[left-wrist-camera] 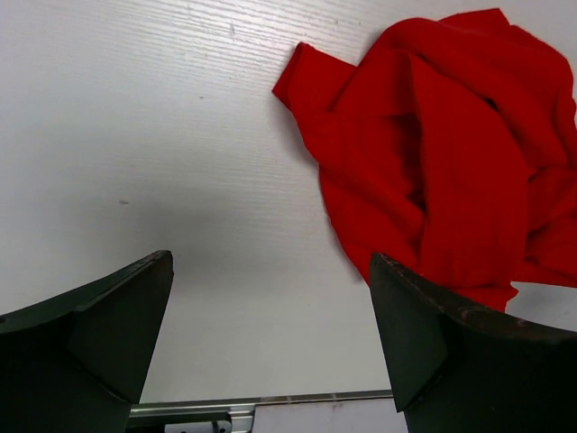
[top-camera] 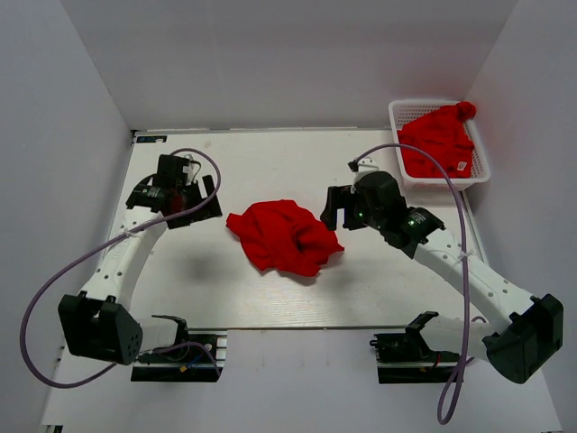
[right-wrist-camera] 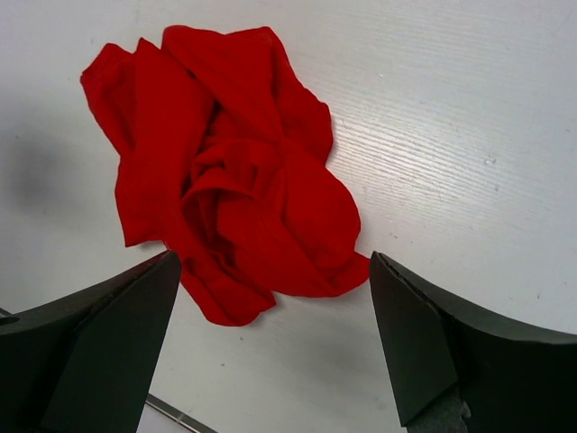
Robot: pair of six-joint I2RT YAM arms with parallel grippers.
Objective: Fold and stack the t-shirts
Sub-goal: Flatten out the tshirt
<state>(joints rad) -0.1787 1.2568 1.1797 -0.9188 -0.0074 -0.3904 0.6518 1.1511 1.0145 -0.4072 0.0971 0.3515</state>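
A crumpled red t-shirt (top-camera: 284, 236) lies in the middle of the white tabletop (top-camera: 270, 162). A second red t-shirt (top-camera: 437, 135) is bunched in a white basket (top-camera: 397, 113) at the far right corner. Its small white label (top-camera: 461, 166) is too small to read. The left gripper (left-wrist-camera: 270, 260) hangs near the middle shirt's left side and the right gripper (right-wrist-camera: 270, 257) just beside its right. Both are angled down toward the cloth, jaws spread wide and holding nothing.

Open tabletop (top-camera: 270, 171) lies all around the crumpled shirt (top-camera: 284, 236) at centre frame; the basket (top-camera: 419, 102) fills the upper right corner, and white walls (top-camera: 288, 54) close three sides.
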